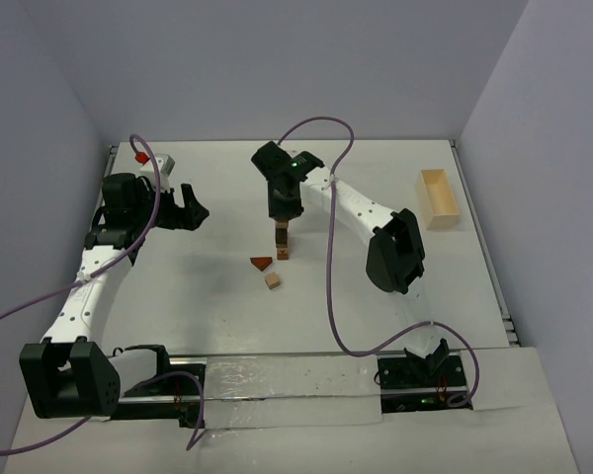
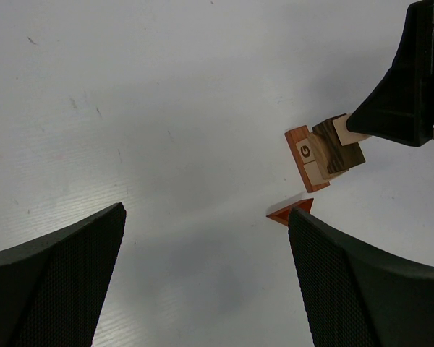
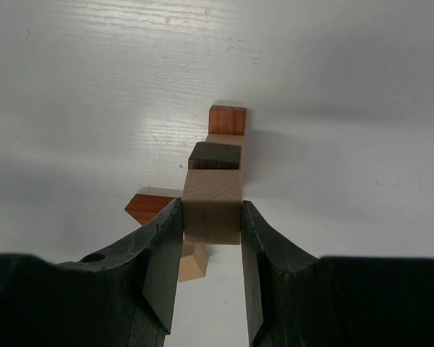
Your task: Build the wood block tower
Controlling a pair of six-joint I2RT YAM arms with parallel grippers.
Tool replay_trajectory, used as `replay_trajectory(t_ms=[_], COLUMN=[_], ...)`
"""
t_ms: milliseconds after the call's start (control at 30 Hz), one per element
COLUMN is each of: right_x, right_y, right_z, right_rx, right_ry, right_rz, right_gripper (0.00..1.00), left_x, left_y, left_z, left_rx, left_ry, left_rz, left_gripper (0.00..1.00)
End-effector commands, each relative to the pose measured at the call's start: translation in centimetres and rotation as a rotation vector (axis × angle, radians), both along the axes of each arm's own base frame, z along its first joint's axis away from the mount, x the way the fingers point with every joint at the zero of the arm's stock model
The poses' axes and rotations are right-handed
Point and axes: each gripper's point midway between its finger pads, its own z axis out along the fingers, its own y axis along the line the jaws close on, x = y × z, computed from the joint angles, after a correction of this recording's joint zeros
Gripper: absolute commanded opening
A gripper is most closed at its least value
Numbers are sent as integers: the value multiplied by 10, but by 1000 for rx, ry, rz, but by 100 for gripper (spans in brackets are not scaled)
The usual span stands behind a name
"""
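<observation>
The wood block tower [image 1: 281, 244] stands mid-table as a narrow stack, with a reddish-brown block [image 3: 227, 119] at the bottom and a dark block [image 3: 215, 155] above it. My right gripper [image 1: 282, 215] is right over it, shut on a tan block [image 3: 212, 206] at the stack's top; I cannot tell whether that block is touching the dark block. The left wrist view shows the stack [image 2: 322, 155] with the right gripper [image 2: 409, 87] on it. A red-brown wedge [image 1: 262, 263] and a tan cube [image 1: 273, 280] lie loose just in front. My left gripper [image 1: 193, 207] is open and empty, well to the left.
A pale wooden open box [image 1: 438, 197] sits at the far right. The small red and white piece at the back left is part of my left arm. The wedge [image 2: 289, 212] lies well away from the left gripper. Purple cables loop over both arms.
</observation>
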Motion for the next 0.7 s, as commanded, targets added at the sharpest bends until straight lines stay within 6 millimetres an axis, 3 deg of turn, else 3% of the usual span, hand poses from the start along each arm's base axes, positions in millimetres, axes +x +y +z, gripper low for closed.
replay_trajectory(t_ms=[0,667], right_x=[8,11], right_y=[8,7], right_z=[5,12], right_rx=[14,14], right_ry=[-36,-60], right_rz=[-2,-10], right_gripper=[16,20], left_x=[9,9], left_y=[-2,-3], left_z=[19,17], left_rx=[-13,-17], left_ry=[-61,-60], left_rz=[-15,-20], left_gripper=[99,99])
